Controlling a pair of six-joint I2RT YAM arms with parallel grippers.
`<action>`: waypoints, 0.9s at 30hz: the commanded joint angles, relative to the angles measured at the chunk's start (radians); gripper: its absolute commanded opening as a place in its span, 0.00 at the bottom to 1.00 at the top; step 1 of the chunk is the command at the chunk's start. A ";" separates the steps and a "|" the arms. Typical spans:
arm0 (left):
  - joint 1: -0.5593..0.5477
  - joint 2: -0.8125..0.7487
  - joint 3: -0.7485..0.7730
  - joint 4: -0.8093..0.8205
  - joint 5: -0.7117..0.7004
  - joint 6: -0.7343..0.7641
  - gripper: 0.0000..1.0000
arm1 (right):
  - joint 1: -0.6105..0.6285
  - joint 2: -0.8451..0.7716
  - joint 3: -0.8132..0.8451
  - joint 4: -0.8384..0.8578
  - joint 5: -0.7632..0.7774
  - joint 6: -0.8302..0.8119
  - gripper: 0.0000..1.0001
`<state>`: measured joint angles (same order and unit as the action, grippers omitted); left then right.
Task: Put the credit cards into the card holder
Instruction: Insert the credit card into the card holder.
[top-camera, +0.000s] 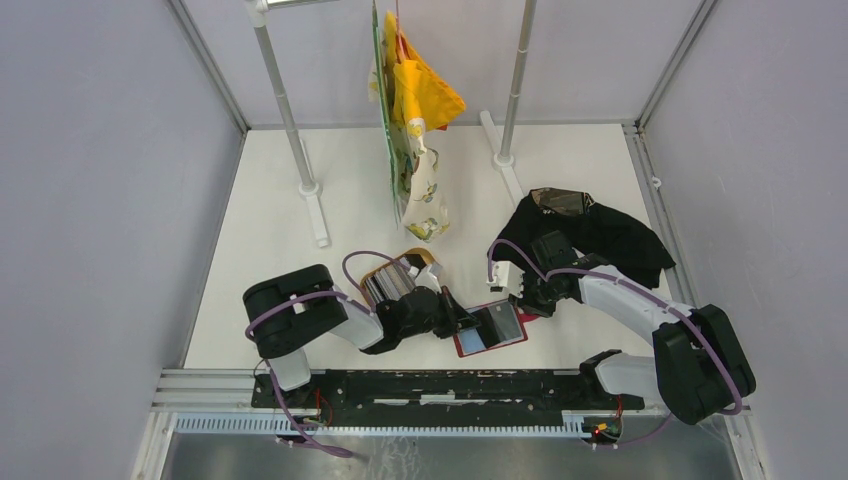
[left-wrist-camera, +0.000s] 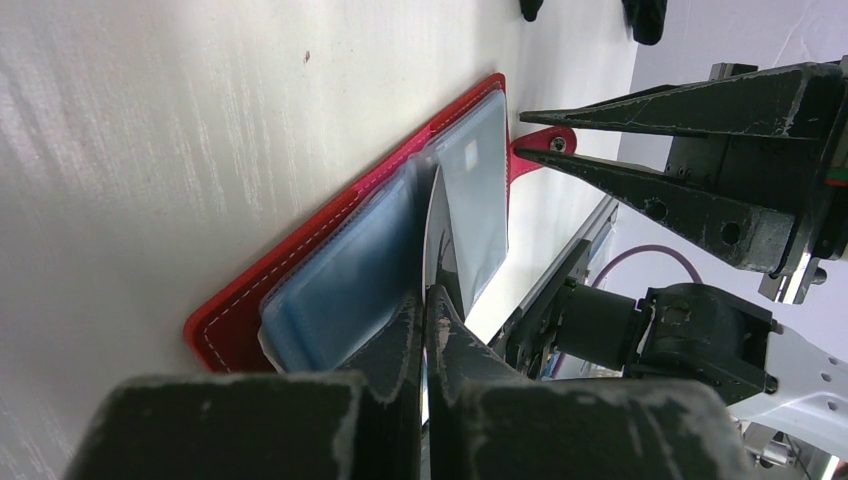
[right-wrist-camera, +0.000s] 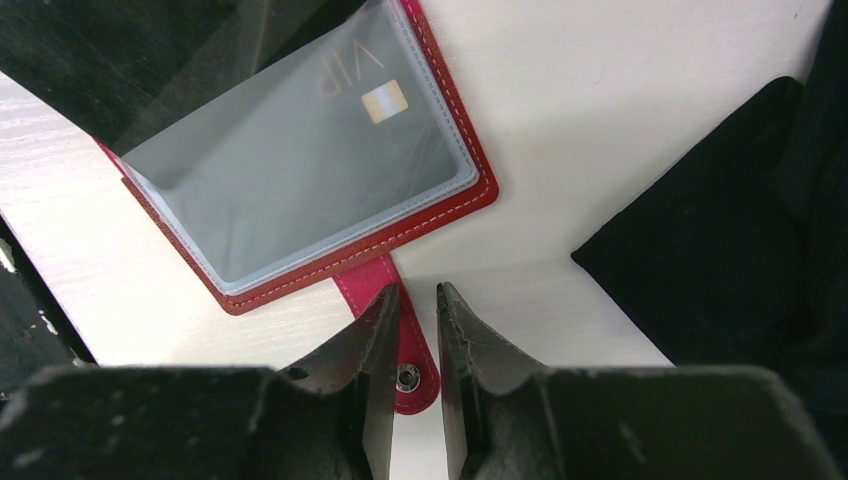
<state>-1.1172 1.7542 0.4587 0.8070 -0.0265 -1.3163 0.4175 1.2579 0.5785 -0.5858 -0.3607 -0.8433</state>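
Left end effector (left-wrist-camera: 428, 300) clamped on a plastic sleeve page (left-wrist-camera: 441, 225), raised edge-on from the card holder (left-wrist-camera: 232, 308) lying open on the counter (right-wrist-camera: 600, 100); right end effector (right-wrist-camera: 414, 291) part-open, straddling the snap tab (right-wrist-camera: 401, 342) at the holder's 3 o'clock, so I should pin the tab and flatten the page.

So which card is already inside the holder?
The grey card marked VIP with the gold chip, lying flat under clear plastic in the open red card holder. A plastic sleeve page stands edge-on, pinched in the left fingers.

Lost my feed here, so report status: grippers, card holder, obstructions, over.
Left gripper shut on raised plastic sleeve page. Right gripper slightly open over snap tab. Card holder open, flat. Black cloth apart.
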 joint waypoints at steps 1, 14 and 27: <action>-0.001 -0.011 0.011 -0.048 0.020 -0.051 0.02 | 0.010 0.038 -0.026 0.001 0.036 -0.020 0.25; 0.002 -0.036 0.051 -0.164 0.022 -0.046 0.02 | 0.022 0.053 -0.028 0.005 0.046 -0.019 0.25; 0.002 -0.036 0.045 -0.154 0.058 -0.068 0.02 | 0.028 0.060 -0.031 0.007 0.054 -0.017 0.25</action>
<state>-1.1164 1.7344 0.4984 0.7006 0.0025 -1.3502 0.4328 1.2713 0.5873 -0.5922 -0.3435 -0.8429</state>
